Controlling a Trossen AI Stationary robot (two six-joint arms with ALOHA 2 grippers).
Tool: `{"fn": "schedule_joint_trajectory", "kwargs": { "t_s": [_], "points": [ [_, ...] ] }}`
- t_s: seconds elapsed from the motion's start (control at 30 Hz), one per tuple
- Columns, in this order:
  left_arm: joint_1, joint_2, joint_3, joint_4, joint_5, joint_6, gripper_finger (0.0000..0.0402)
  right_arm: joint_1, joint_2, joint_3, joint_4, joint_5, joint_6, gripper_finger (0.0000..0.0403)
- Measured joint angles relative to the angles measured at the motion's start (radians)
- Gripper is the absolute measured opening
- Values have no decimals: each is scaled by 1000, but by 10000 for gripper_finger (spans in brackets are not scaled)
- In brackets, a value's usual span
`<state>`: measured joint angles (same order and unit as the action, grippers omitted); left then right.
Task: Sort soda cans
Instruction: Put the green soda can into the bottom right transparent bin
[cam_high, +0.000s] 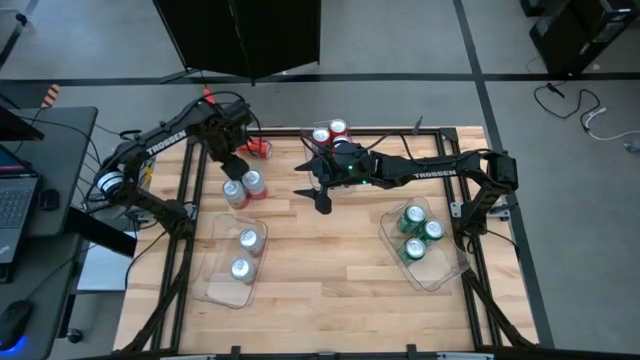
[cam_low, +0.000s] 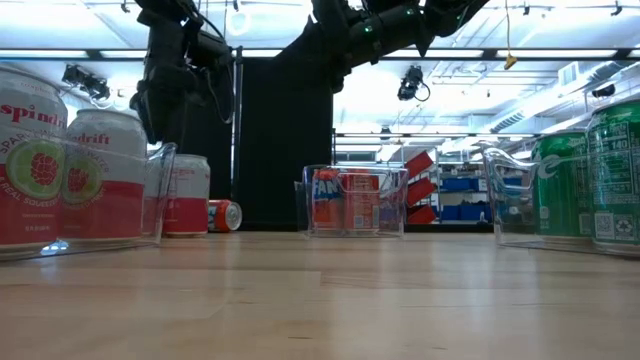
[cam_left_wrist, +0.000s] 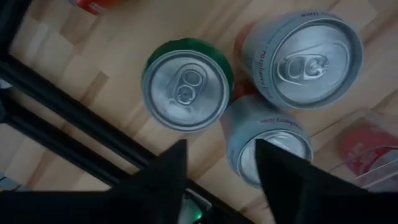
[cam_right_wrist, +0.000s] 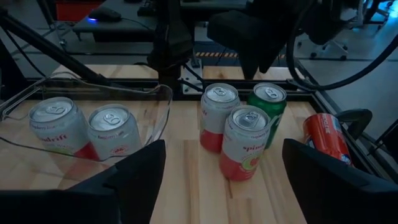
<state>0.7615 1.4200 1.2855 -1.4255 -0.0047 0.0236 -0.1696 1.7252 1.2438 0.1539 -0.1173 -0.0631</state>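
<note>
Nearly every can stands upright, long axis vertical and silver top up. A trio stands on the bare counter (cam_high: 330, 270) near its left side: a green can (cam_left_wrist: 185, 89) and two white cans (cam_left_wrist: 298, 59), the three touching or nearly so. A red can (cam_right_wrist: 328, 138) lies on its side just behind them, long axis level with the counter, near the far left edge.

The left bin (cam_high: 228, 262) holds two upright white cans (cam_high: 248, 240). The right bin (cam_high: 425, 245) holds three upright green cans (cam_high: 413, 215). The far bin (cam_low: 352, 200) at the back edge holds upright red cans (cam_high: 338, 129).

The left claw (cam_left_wrist: 217, 165) hangs above the trio, fingers parted about halfway, gripping nothing; a white can top shows between the finger tips, below them.

The right claw (cam_right_wrist: 221, 177) hovers over mid-counter, facing the trio, spread wide and empty.
</note>
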Motion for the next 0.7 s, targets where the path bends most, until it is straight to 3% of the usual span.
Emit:
{"fn": "schedule_joint_trajectory", "kwargs": {
  "t_s": [0.17,0.3,0.7],
  "points": [
    [-4,0,-27,28,1,2,278,0,0,0,-5,0,0,311],
    [13,0,-28,31,-50,22,319,0,0,0,-14,0,0,311],
    [64,72,-28,91,17,20,333,0,0,0,-40,0,0,315]
  ]
}}
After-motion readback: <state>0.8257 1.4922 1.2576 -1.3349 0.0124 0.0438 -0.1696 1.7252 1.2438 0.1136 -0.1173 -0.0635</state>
